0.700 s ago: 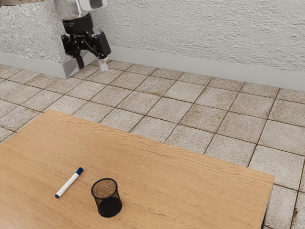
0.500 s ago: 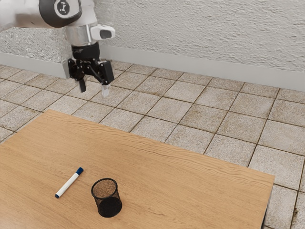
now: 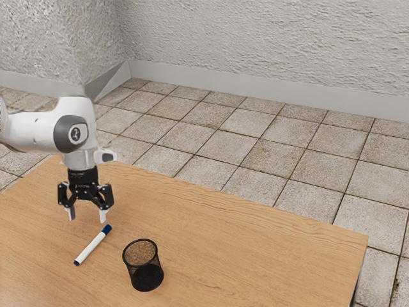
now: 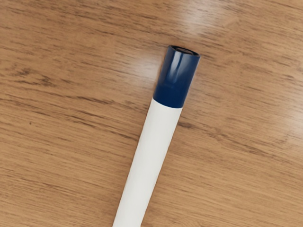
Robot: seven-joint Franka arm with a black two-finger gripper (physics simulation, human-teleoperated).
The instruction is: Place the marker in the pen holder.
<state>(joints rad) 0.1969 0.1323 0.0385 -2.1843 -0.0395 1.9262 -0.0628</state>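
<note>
Holder point(image 3: 147, 276) comes first, nearest the camera: a black mesh cup upright on the wooden counter point(image 3: 255, 236), the marker not in it, so the end of the job is wholly undone. Just beyond and beside it, toward the exterior view's left, the marker point(image 3: 92, 246) lies flat on the counter, apart from the cup, its blue cap point(image 4: 175, 78) pointing away from the camera and its white barrel point(image 4: 149, 156) running back toward the near side. Farther off, the hand point(image 3: 87, 219) hangs near the capped end, released, its 2 fingers point(image 3: 103, 216) spread with nothing between them. Behind it, the white arm point(image 3: 32, 131) reaches in over the counter. I'd call this the approach, well along, with 0 of the handling done: no grip, no lift, no drop. Left to do, as I judge it: line up across the barrel, go down, close on it, raise it, tip it upright, carry it over the rim point(image 3: 140, 240), lower it in and let go.
</note>
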